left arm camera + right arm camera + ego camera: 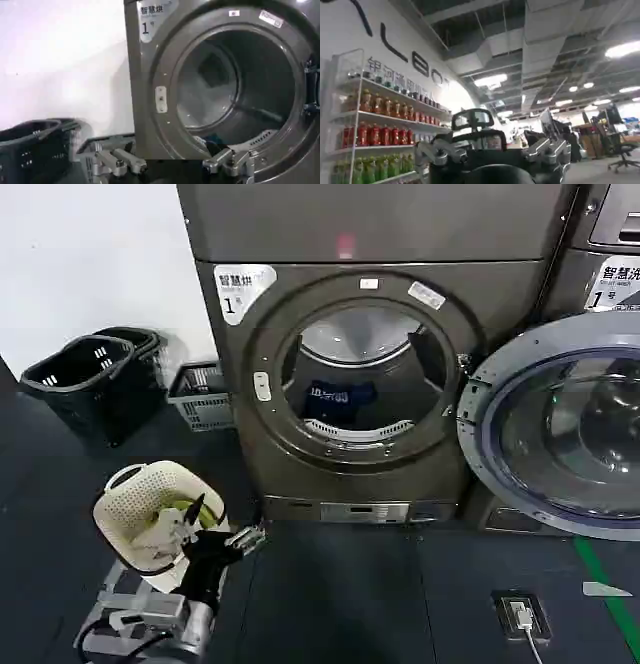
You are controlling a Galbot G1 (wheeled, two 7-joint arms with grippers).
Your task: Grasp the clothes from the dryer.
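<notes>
The dryer (360,244) stands in the middle of the head view, dark bronze-grey, with a white corner label marked "1" (240,289) and a small red light (346,246). Its round port is open, and dark blue clothes (340,396) lie low inside the drum. My left gripper (210,532) is low at the front left, well short of the port and open. In the left wrist view the left gripper (172,165) faces the dryer (150,90), and a bit of the clothes (212,145) shows at the port's lower rim. My right gripper (492,155) is open, pointing out into the room.
The dryer's door (560,424) is swung out to the right, in front of a second machine (610,284). A cream basket (125,504) sits under my left arm. Black baskets (75,379) and a grey one (200,394) stand by the left wall. A floor socket (520,616) lies at the front right.
</notes>
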